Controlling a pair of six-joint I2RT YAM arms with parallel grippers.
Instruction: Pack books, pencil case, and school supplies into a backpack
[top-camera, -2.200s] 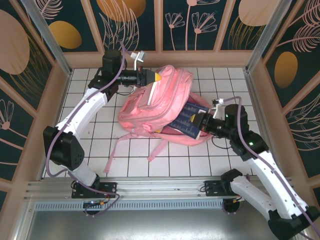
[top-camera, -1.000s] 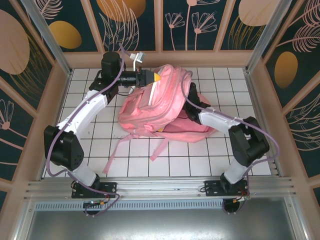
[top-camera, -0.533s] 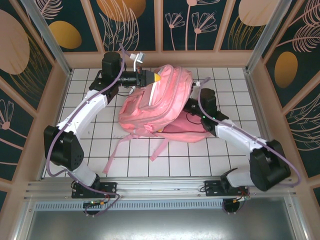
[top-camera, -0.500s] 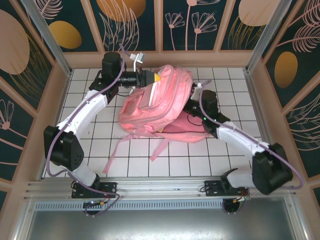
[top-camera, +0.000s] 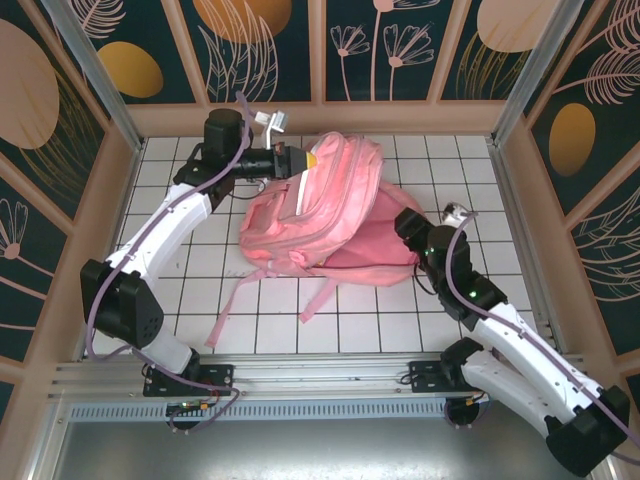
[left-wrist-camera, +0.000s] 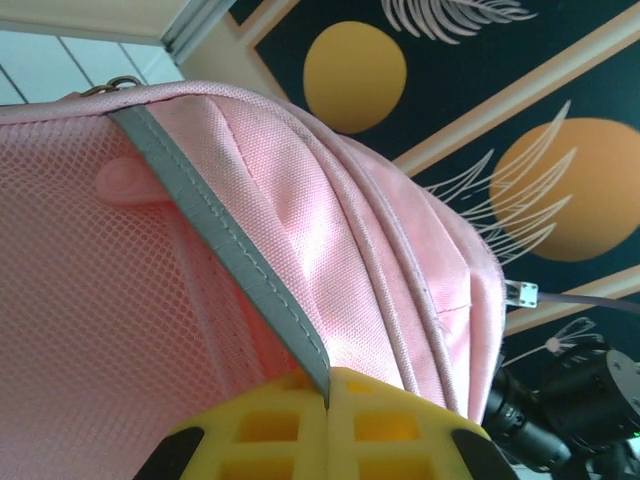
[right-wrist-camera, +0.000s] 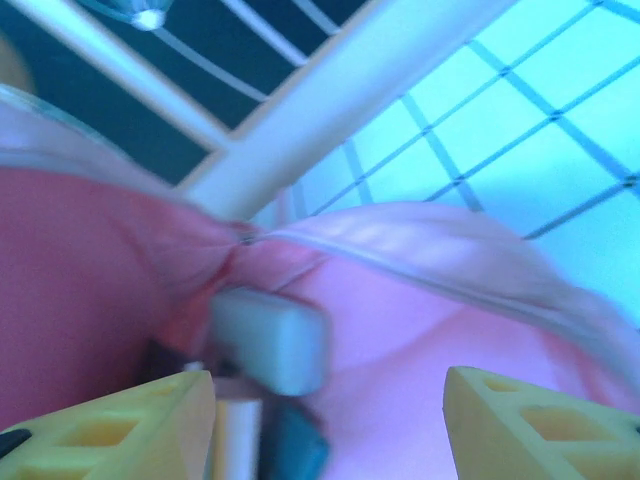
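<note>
The backpack (top-camera: 318, 210) lies on the table (top-camera: 200, 290); the left gripper (top-camera: 303, 159) pinches its grey-trimmed top edge — jaws tight; the right gripper (right-wrist-camera: 330, 425) hangs at its open side — fingers spread, empty.

A white tiled table (top-camera: 180, 250) with dark grid lines, fenced by a pale wooden frame. A pink backpack (top-camera: 330, 200) lies on it from the centre toward 12 o'clock. Its pink straps (top-camera: 232, 300) trail flat over the tiles toward 7 o'clock.
</note>
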